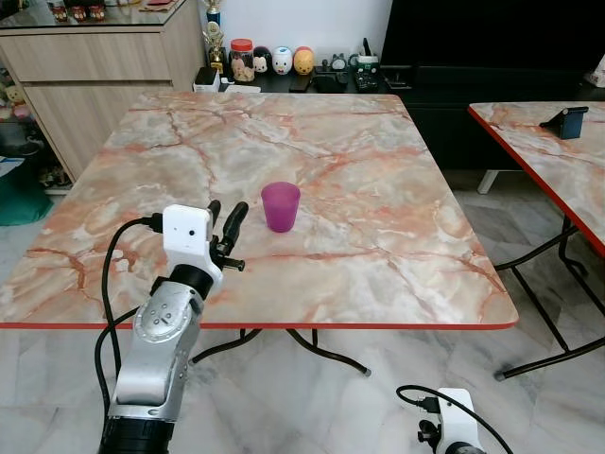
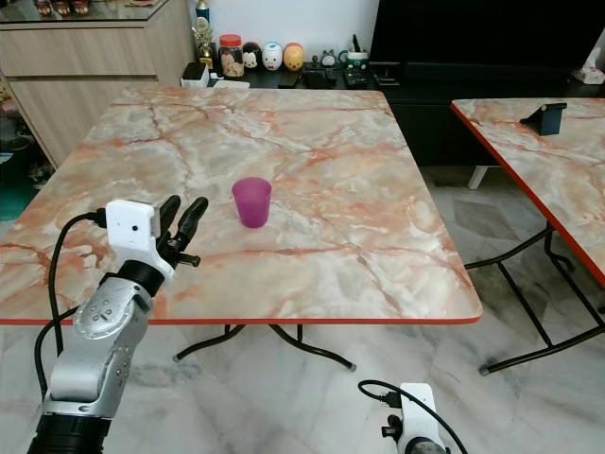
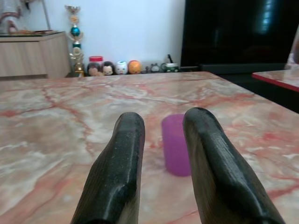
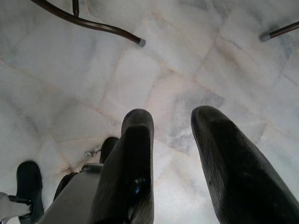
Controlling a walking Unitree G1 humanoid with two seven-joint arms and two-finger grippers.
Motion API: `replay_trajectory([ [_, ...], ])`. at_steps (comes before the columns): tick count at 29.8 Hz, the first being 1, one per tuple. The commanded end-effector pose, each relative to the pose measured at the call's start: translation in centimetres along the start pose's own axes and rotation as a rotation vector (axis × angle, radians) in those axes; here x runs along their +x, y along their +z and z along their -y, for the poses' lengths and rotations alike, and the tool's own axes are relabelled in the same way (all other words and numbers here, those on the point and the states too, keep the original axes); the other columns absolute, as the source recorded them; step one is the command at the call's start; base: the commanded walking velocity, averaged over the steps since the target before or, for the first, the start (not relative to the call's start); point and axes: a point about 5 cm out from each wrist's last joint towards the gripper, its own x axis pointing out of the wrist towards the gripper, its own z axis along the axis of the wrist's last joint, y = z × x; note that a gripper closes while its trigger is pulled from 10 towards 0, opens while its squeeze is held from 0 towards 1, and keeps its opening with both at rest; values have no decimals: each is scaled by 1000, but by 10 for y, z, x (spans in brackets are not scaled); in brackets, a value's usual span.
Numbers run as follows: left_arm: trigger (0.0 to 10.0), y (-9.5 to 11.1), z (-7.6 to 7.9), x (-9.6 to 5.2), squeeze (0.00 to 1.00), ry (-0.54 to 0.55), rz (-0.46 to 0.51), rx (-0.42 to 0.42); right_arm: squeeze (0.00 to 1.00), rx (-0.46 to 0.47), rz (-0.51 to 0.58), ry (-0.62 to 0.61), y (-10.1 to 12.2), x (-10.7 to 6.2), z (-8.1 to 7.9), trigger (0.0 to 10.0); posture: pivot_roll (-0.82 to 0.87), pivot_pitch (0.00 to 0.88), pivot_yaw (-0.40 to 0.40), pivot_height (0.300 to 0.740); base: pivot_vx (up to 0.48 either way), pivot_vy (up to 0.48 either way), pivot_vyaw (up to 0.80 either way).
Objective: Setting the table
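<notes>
Marble floor: pale grey-white tiles (image 1: 312, 397) run under and around the table; the right gripper (image 4: 182, 140) hangs low over them, its two black fingers spread with nothing between, beside a rubber-tipped table foot (image 4: 141, 42).
Near edge: the square table with a pink-veined marble-look top (image 1: 378, 246) ends in a thin red rim with rounded corners; dark curved metal legs (image 1: 312, 345) stand below.
Left arm: the silver arm rises over the near edge, carrying a white boxy wrist housing (image 1: 187, 234) and a looped black cable (image 1: 109, 284).
Left gripper: the left gripper (image 1: 224, 223) hovers over the near-left part of the tabletop, its fingers parted and holding nothing.
Cup: the translucent purple plastic cup (image 1: 281, 206), tapered and upright with its mouth open upward, stands near the middle of the table, just ahead of the left gripper and slightly to its right, apart from the fingertips; in the left wrist view it appears between the two fingers, beyond their tips.
Open room: bare smooth tabletop lies on all sides of the cup.
Right side: a floor gap separates a second red-rimmed marble-look table (image 1: 558, 161).
Far: light wooden cabinet (image 1: 85, 66) at left, low dark shelf of small round figurines (image 1: 281, 61) against the white wall.
</notes>
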Motion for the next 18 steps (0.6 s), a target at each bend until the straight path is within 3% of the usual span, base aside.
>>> replay_trajectory([
  [1, 10000, 0, 0, -1, 0, -3, -7, -7, 0, -16, -5, -12, 1, 0, 1, 10000, 134, 0, -28, 727, 0, 0, 0],
  [18, 10000, 1, 0, 2, 0, -14, -1, -4, 0, -28, 78, -32, 9, 0, 1, 10000, 119, 0, -18, 727, 0, 0, 0],
])
